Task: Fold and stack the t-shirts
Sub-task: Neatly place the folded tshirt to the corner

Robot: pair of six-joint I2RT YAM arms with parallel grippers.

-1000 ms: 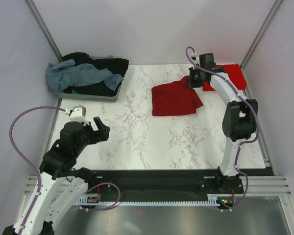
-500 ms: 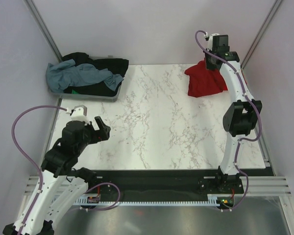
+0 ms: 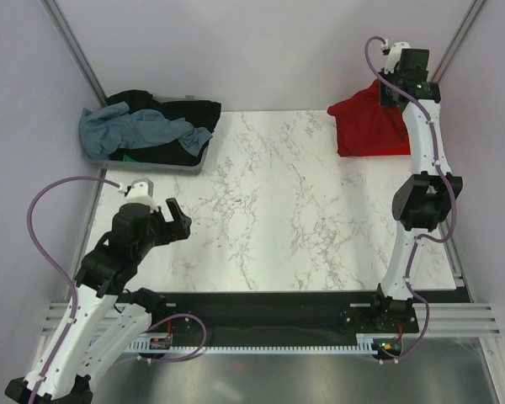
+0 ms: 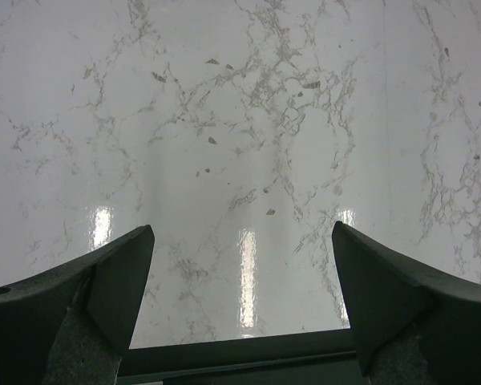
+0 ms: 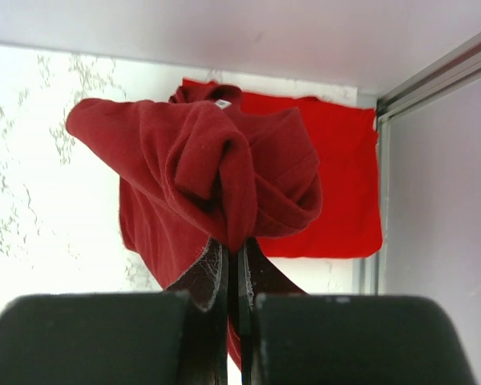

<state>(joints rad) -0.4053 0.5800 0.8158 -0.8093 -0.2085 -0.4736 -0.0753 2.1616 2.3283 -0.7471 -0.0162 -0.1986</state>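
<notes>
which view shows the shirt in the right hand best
Right wrist: the maroon shirt is close up, bunched, pinched in the right hand. Top external shows it smaller, partly behind the right arm; left wrist shows none.

The maroon t-shirt [image 5: 192,160] is darker than the red t-shirt [image 5: 345,192]; the table [image 3: 269,210] is grey-veined white marble.
</notes>
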